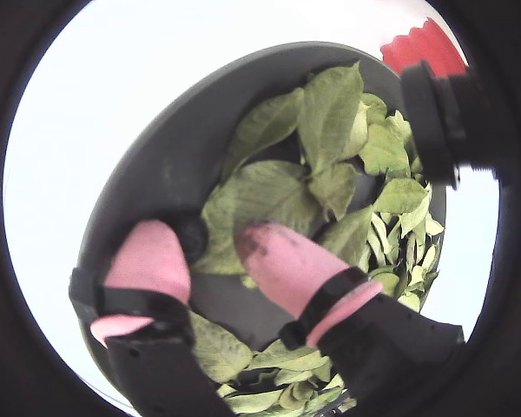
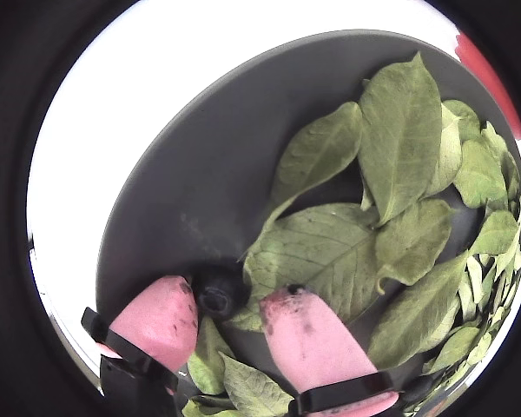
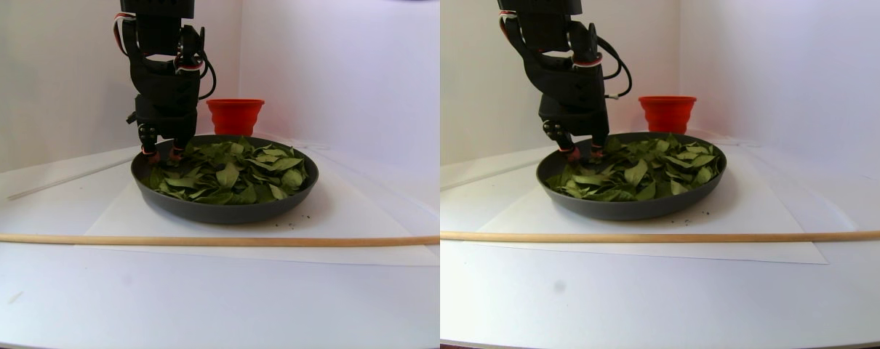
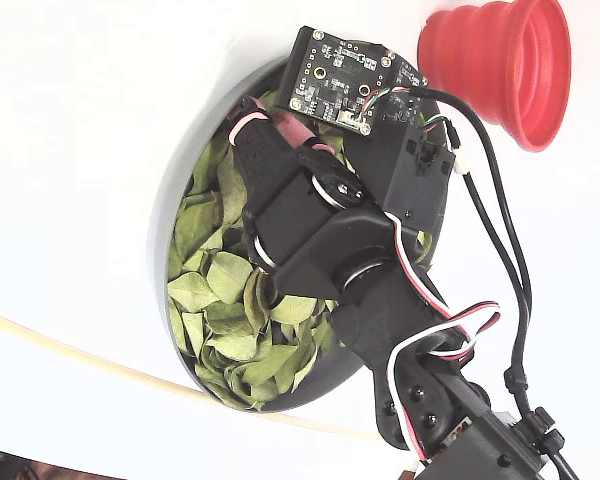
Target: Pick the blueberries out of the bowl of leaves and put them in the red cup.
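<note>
My two-finger gripper, its pink rubber-sleeved fingertips smudged dark, stood spread and empty either side of one small, round, matte blue-black blueberry. The berry rested on the bare floor of the wide, shallow dark grey bowl, close against one pink pad and apart from the other, so nothing was yet clasped. I judged the fingers were set that way to bracket the fruit before pinching, low against the dish so a leaf would not slip between pad and skin.

Around the berry, light green, dry oval leaves with clear midribs were heaped toward one side of the bowl, one broad leaf edging up against the fruit; other berries, if any, lay hidden beneath them. In the stereo pair view my black arm came down near the bowl's far left rim.

The bright red collapsible cup with stepped sides stood just beyond the bowl's rim, apart from it. Whether it held berries could not be told.
</note>
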Available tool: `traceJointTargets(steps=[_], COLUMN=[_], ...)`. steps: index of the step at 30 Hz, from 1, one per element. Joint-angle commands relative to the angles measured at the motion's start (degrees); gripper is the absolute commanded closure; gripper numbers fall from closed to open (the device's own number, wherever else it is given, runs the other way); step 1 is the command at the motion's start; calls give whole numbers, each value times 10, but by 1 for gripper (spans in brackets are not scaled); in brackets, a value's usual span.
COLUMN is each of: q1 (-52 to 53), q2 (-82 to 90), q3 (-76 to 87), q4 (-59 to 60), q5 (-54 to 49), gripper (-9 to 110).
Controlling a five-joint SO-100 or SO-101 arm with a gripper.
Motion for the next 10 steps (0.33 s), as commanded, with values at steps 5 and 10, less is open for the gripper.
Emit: traceJointTargets(steps=[5, 10], q1=[-10, -13], q2=[6, 4], q3=[-21, -14], q4=[-16, -16], q5=[4, -1], gripper=[87, 86])
